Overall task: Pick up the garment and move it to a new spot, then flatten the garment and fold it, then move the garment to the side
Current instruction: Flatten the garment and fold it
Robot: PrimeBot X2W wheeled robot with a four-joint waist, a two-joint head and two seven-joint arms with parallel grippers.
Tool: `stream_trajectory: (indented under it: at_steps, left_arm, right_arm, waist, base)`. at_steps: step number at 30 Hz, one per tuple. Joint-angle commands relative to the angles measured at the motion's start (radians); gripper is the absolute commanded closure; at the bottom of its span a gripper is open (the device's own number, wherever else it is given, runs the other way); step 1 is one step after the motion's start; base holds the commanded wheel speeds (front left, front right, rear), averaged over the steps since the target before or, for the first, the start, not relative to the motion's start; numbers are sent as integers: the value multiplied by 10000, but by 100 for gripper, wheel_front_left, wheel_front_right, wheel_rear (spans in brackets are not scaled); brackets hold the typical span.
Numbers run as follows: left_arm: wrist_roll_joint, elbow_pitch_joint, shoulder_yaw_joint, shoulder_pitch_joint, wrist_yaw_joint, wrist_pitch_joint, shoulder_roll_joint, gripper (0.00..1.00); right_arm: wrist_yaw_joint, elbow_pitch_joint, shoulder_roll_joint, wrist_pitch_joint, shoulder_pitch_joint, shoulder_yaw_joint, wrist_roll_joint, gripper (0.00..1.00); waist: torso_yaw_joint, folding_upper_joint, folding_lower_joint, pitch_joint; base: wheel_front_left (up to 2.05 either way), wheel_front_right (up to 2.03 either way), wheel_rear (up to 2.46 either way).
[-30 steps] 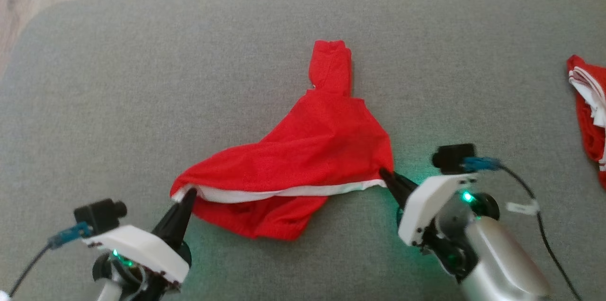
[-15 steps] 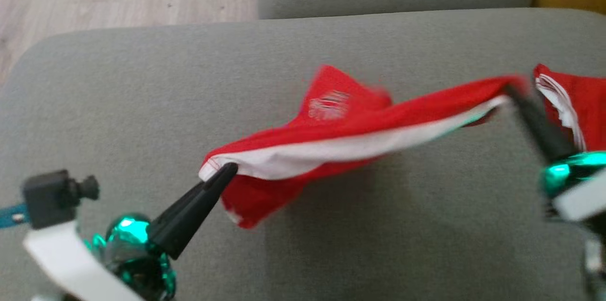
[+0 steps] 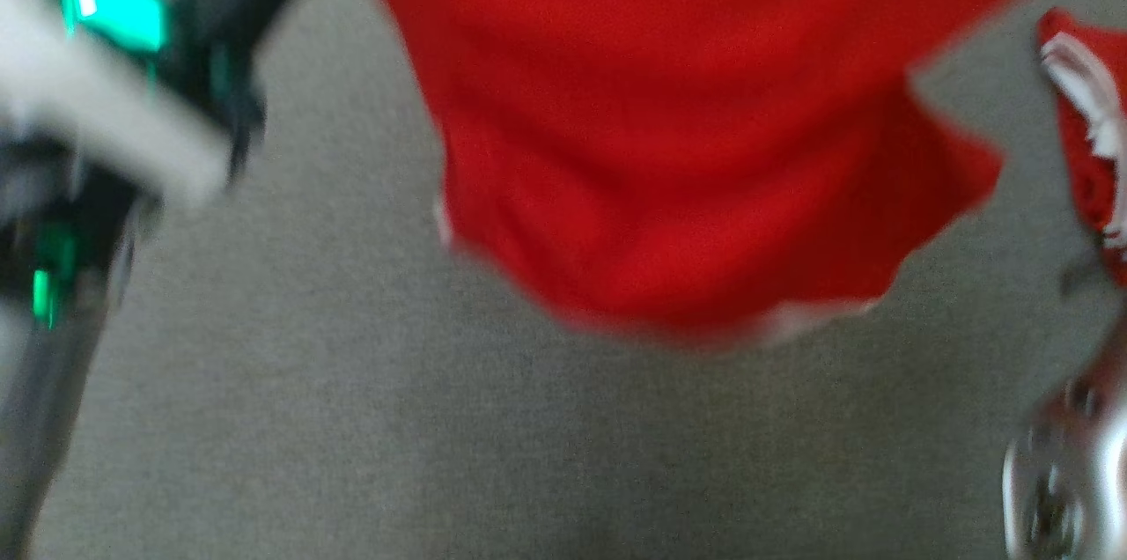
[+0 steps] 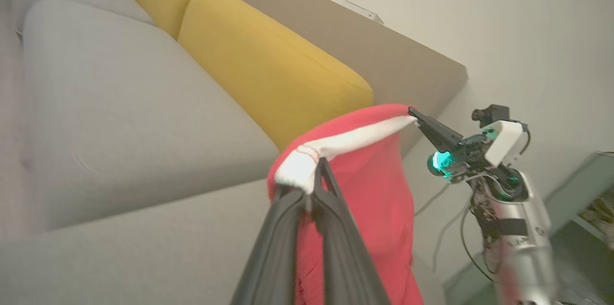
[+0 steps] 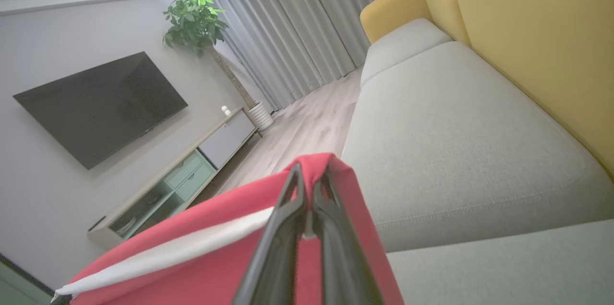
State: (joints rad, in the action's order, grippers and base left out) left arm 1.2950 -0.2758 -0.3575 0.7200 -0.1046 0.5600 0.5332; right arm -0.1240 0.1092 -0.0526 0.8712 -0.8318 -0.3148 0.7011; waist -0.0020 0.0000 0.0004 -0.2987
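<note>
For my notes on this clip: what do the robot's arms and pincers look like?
The left pincer and the right pincer each have two long, tapering black fingers. Behind the right one sit a glowing green light, a white bracket carrying a small black camera, thin dark cables and a rounded silver forearm.

No legible text, label, brand or number anywhere.

Heavy motion blur, head view.
</note>
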Motion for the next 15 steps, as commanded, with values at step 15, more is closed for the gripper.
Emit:
stream_trajectory:
  at_steps: [15]
  left_arm:
    - [-3547, 5513, -2716, 4532, -256, -4747, -1566, 100]
  right_arm:
    - [-67, -5162, 23, -4907, -2612, 1807, -474, 100]
  waist:
    - [-52, 0, -4, -1835]
  base:
    - [0, 0, 0]
